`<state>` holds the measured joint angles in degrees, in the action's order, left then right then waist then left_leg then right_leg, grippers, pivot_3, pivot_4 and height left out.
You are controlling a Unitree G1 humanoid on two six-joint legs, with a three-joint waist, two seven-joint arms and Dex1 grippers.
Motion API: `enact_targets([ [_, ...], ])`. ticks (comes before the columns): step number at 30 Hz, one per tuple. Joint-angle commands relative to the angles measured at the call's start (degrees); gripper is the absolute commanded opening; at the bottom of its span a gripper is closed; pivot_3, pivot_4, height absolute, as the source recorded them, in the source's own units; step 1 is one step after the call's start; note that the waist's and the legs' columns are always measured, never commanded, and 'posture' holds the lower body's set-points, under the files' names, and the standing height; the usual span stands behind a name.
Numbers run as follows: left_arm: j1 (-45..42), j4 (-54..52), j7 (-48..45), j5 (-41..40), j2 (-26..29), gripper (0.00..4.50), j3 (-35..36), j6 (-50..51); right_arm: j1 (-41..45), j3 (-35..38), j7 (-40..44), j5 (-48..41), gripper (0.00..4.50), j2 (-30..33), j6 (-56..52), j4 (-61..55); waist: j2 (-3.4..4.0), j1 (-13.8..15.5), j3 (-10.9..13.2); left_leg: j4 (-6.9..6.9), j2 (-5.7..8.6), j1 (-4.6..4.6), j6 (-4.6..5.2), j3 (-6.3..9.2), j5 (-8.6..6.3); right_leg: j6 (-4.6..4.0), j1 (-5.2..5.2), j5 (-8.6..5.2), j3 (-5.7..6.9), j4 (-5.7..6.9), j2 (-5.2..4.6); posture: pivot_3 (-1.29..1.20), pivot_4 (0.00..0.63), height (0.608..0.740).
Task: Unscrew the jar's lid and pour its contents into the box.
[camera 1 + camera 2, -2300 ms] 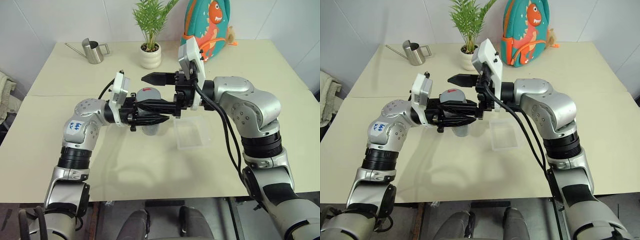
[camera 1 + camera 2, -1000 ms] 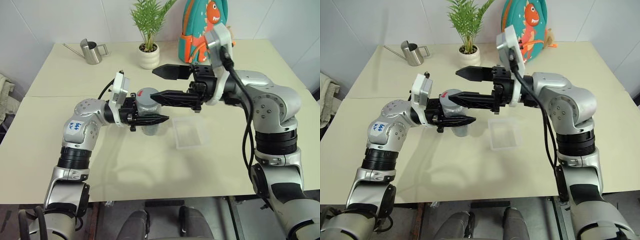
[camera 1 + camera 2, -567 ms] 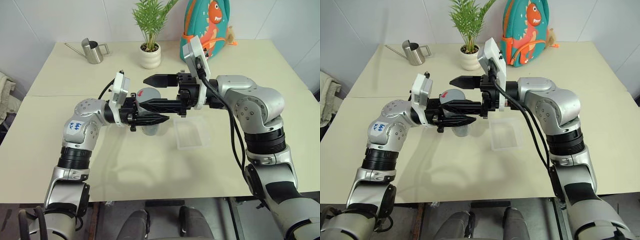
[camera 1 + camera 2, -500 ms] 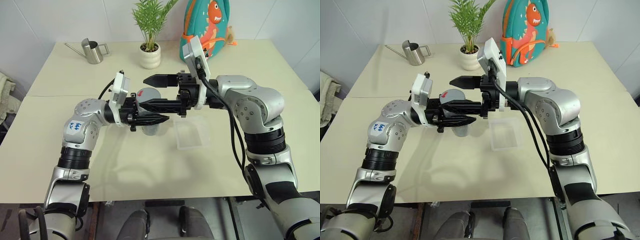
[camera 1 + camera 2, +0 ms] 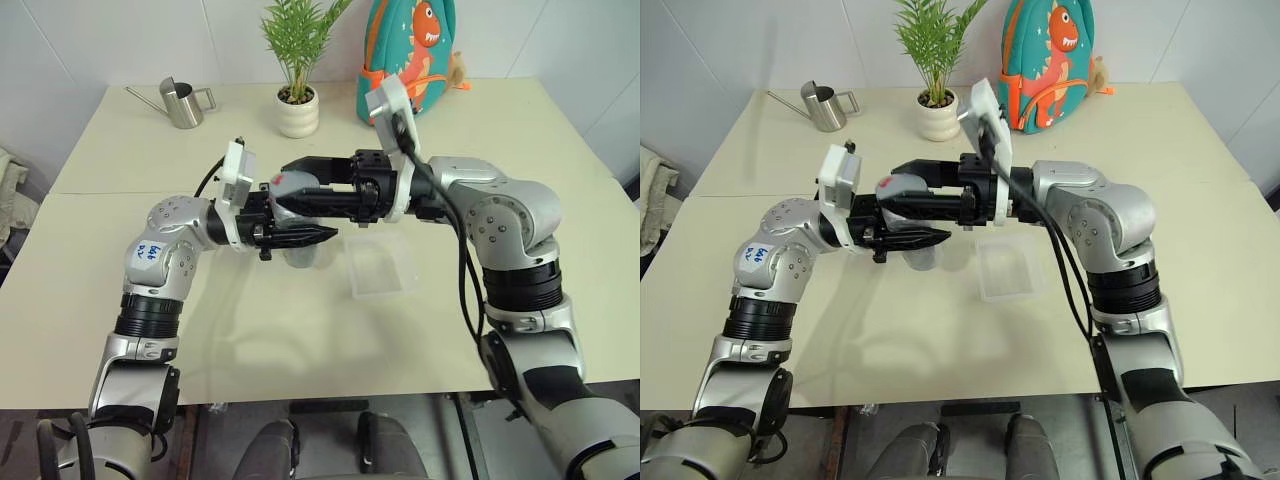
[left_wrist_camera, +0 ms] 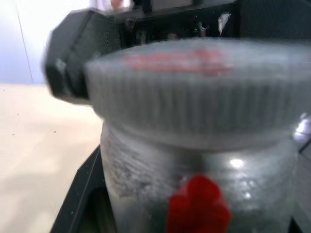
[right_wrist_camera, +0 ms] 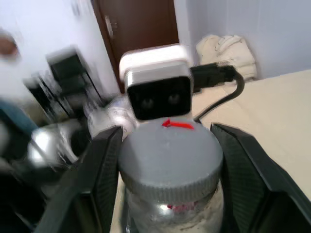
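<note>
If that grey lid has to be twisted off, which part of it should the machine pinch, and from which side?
Best pinched across the lid's ribbed rim, one finger on each opposite side, coming in level from the robot's right. The ridges give purchase and the round shape centres a two-finger pinch. The left tool already clamps the jar body below, so only the cap is free. The right tool is placed just so.

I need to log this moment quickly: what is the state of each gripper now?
Left gripper: closed, holding the jar by its body.
Right gripper: closed on the lid.
</note>
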<state>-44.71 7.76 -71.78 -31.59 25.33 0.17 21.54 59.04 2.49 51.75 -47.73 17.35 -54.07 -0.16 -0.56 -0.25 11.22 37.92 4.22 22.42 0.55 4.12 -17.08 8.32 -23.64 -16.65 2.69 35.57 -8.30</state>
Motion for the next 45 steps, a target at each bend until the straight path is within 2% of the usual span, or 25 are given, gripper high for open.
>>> enact_targets([
  [1, 0.69, -1.49, -0.27, -0.35, 0.58, 2.08, 0.41, -0.52, 3.42, 9.88, -5.74, -8.83, 2.55, 0.15, -3.28, -0.15, 0.0, 0.1, 0.0, 0.0, 0.0, 0.0, 0.0, 0.0, 0.0, 0.0, 0.01, 0.0, 0.0, 0.0, 0.0, 0.0, 0.15, 0.74],
  [5, 1.55, -2.02, -0.06, -0.43, 0.95, 2.08, 0.59, -0.63, -1.11, 11.25, -7.19, -2.67, 2.55, 7.38, 1.03, -0.74, -0.01, 0.4, 0.0, 0.0, 0.06, 0.0, 0.0, 0.08, 0.0, -0.01, 0.06, 0.01, 0.04, -0.05, -0.03, 0.0, 0.15, 0.74],
  [9, 2.0, -2.24, 0.81, -0.9, 0.97, 2.08, 1.36, -0.39, -14.01, 9.94, -5.48, 12.64, 2.55, 18.71, 17.11, 2.45, -0.02, 1.13, -0.01, -0.01, 0.14, 0.03, 0.13, -0.01, -0.08, 0.02, 0.08, 0.02, 0.01, -0.1, -0.06, 0.0, 0.15, 0.74],
  [11, 2.03, -1.85, 0.77, -1.0, 1.11, 2.08, 1.6, -0.27, -20.37, 13.77, -6.92, 16.78, 2.55, 21.42, 24.66, 7.29, -0.02, 1.26, -0.01, -0.05, 0.13, 0.04, 0.18, -0.16, -0.1, 0.05, 0.03, 0.03, -0.02, -0.13, -0.07, 0.0, 0.15, 0.74],
  [15, 1.48, -0.76, 0.67, -0.94, 1.04, 2.08, 1.81, -0.15, -28.06, 17.31, -8.53, 23.02, 2.55, 23.09, 38.77, 16.39, -0.02, 1.03, -0.01, -0.06, 0.08, 0.03, 0.2, -0.3, -0.09, 0.06, 0.03, 0.04, -0.01, -0.16, -0.06, 0.0, 0.15, 0.74],
  [21, -0.91, 1.59, 0.66, -0.63, 0.39, 2.08, 1.52, 0.16, -38.13, 18.57, -11.32, 27.28, 2.55, 20.13, 49.07, 24.05, -0.02, 0.11, -0.01, 0.01, 0.0, -0.18, 0.19, -0.39, 0.0, 0.06, 0.22, 0.06, -0.03, -0.05, -0.03, 0.0, 0.15, 0.74],
  [23, -1.63, 2.16, 0.39, -0.53, 0.33, 2.08, 1.34, 0.2, -40.89, 18.92, -10.09, 26.43, 2.55, 19.45, 49.37, 24.29, -0.01, 0.1, -0.01, 0.02, 0.0, -0.25, 0.18, -0.39, 0.02, 0.05, 0.26, 0.09, -0.05, -0.04, -0.02, 0.0, 0.15, 0.74],
  [25, -2.09, 2.52, 0.33, -0.46, 0.26, 2.08, 1.28, 0.21, -42.48, 19.97, -10.65, 25.36, 3.3, 19.1, 48.56, 23.13, -0.01, 0.08, -0.01, 0.03, 0.01, -0.25, 0.2, -0.39, 0.05, 0.07, 0.27, 0.13, -0.09, -0.04, -0.03, 0.0, 0.15, 0.74],
  [29, -3.16, 3.97, 0.82, 0.8, -0.13, 2.08, 0.83, -1.08, -45.28, 21.75, -10.19, 22.57, 4.47, 19.68, 46.15, 17.68, -0.01, 0.18, 0.0, 0.07, 0.03, -0.25, 0.23, -0.42, 0.07, 0.11, 0.27, 0.22, -0.17, -0.08, -0.03, 0.0, 0.15, 0.74],
  [34, -6.24, 8.89, 2.99, 5.5, -0.87, 2.08, -1.04, -4.13, -47.7, 23.18, -6.97, 17.25, 4.47, 23.94, 38.54, 4.02, 0.01, 0.48, 0.0, 0.05, 0.04, -0.21, 0.23, -0.4, 0.07, 0.12, 0.26, 0.23, -0.17, -0.13, -0.03, 0.0, 0.15, 0.74],
  [37, -9.77, 13.2, 4.76, 9.3, -2.3, 2.08, -2.63, -7.56, -49.96, 23.31, -2.39, 10.52, 4.47, 29.9, 29.53, -8.51, 0.01, 1.05, 0.0, 0.05, 0.05, -0.19, 0.23, -0.39, 0.07, 0.13, 0.26, 0.24, -0.15, -0.18, -0.03, 0.0, 0.15, 0.74],
  [41, -14.18, 19.56, 7.7, 16.32, -4.1, 2.08, -5.86, -14.5, -57.38, 24.66, 2.91, 6.34, 4.47, 36.97, 22.3, -20.55, -0.02, 2.04, 0.01, 0.01, 0.0, -0.14, 0.23, -0.35, 0.05, 0.13, 0.29, 0.24, -0.06, -0.56, 0.02, 0.0, 0.15, 0.74],
  [45, -18.57, 26.59, 16.69, 26.51, -7.33, 2.08, -10.03, -25.21, -63.53, 26.41, 1.78, 6.97, 4.47, 37.41, 20.78, -27.5, -0.07, 3.01, 0.03, 0.03, 0.06, 0.01, 0.32, -0.31, 0.0, 0.25, 0.32, 0.3, 0.02, -0.59, 0.0, 0.0, 0.15, 0.74],
])
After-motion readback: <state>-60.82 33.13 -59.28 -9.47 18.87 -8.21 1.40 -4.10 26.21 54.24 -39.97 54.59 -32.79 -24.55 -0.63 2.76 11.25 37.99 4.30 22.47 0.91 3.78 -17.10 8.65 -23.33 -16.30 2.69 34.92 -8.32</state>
